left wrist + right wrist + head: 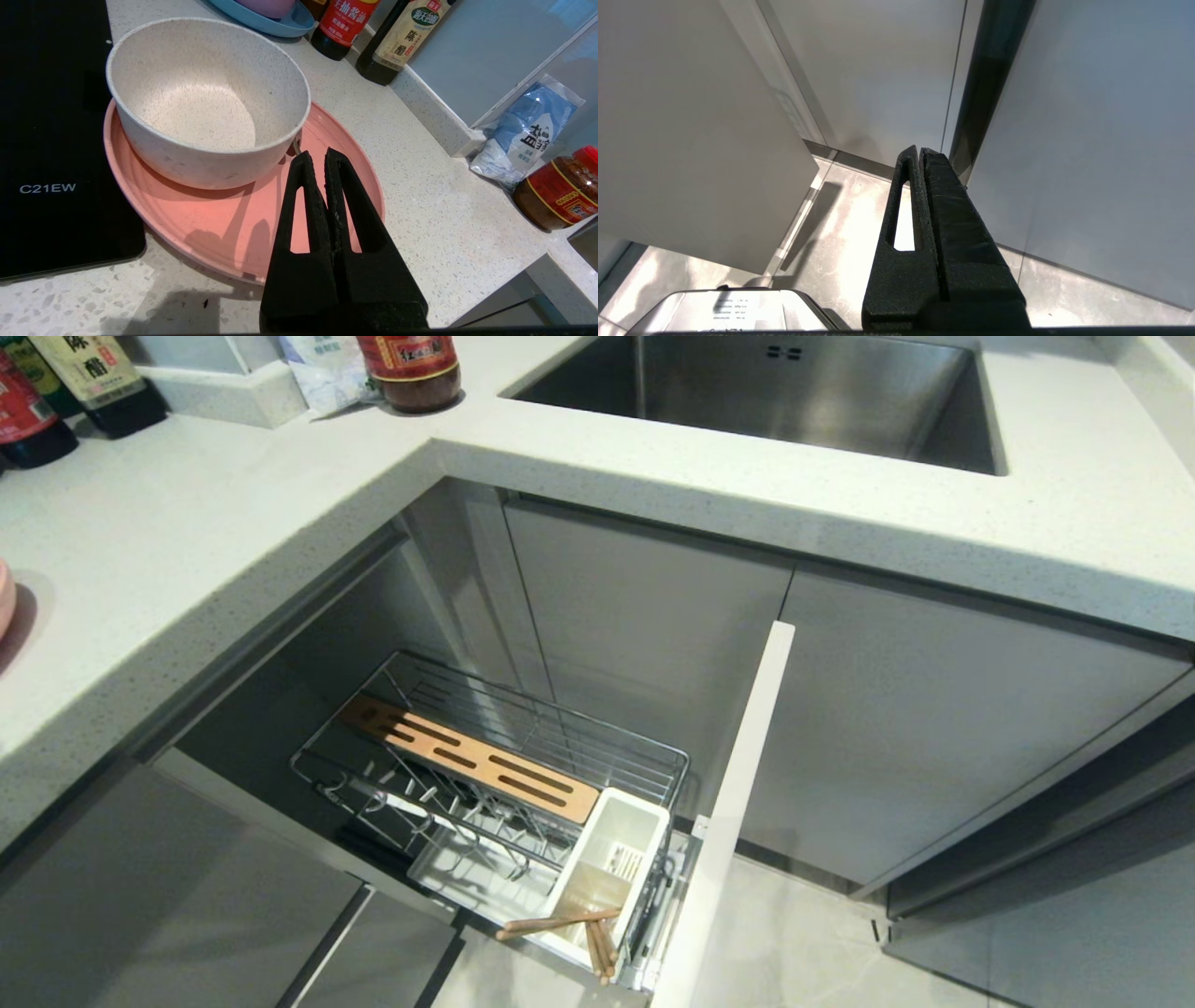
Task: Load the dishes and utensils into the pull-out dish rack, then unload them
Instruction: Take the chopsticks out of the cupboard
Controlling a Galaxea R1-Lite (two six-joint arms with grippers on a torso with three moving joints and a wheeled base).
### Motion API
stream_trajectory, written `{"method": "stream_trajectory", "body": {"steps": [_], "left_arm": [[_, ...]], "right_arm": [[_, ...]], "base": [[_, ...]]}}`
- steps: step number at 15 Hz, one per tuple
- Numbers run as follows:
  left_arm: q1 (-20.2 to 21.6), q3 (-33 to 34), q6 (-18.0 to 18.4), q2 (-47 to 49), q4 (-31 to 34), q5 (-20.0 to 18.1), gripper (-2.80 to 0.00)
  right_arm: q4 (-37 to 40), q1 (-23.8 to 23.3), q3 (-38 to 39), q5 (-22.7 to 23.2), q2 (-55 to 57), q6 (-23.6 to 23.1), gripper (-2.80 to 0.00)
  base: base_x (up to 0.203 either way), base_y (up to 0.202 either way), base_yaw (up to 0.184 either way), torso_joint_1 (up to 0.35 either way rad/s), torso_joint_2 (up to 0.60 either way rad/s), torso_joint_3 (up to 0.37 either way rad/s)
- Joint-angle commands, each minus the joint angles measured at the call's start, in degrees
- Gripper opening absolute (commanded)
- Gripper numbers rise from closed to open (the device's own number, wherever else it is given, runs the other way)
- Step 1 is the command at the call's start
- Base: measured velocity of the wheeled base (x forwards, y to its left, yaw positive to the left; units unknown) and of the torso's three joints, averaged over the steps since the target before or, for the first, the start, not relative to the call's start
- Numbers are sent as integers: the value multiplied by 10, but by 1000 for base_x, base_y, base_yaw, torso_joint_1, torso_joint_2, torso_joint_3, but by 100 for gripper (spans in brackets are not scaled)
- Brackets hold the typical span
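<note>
Left claw closed over plate; right claw parked.
Left claw [318, 156], jaws together, hovers above pink plate [224, 224] at bowl's [205, 100] 4 o'clock. Chopsticks [560, 924] lie in rack's [485, 747] utensil cup [611, 859]. Right claw [920, 151] closed.

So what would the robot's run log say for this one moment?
left gripper: jaws shut over plate | bowl: on plate | chopsticks: in rack cup | right gripper: parked, shut

Two bowls [205, 102], two plates [224, 224], two chopsticks [569, 929].
</note>
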Motion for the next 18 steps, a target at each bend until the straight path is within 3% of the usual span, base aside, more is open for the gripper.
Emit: {"method": "stream_trajectory", "body": {"steps": [1, 6, 7, 13, 16, 17, 18], "left_arm": [[0, 2, -2, -2, -1, 2, -280], [0, 9, -2, -2, 26, -1, -280], [0, 9, -2, -2, 29, -1, 0], [0, -15, 1, -11, 27, -1, 0], [-1, -72, 50, -20, 29, -1, 0], [-1, -93, 70, -21, 30, -5, -280], [-1, -120, 90, -20, 30, -12, -280]], "right_arm": [[0, 0, 0, 0, 0, 0, -280], [0, 0, 0, 0, 0, 0, -280], [0, 0, 0, 0, 0, -1, -280], [0, 0, 0, 0, 0, -1, -280], [0, 0, 0, 0, 0, -1, -280], [0, 0, 0, 0, 0, 0, -280], [0, 0, 0, 0, 0, 0, -280]], "base": [[0, 0, 0, 0, 0, 0], [0, 0, 0, 0, 0, 0], [0, 0, 0, 0, 0, 0], [0, 0, 0, 0, 0, 0], [0, 0, 0, 0, 0, 0], [0, 0, 0, 0, 0, 0], [0, 0, 0, 0, 0, 0]]}}
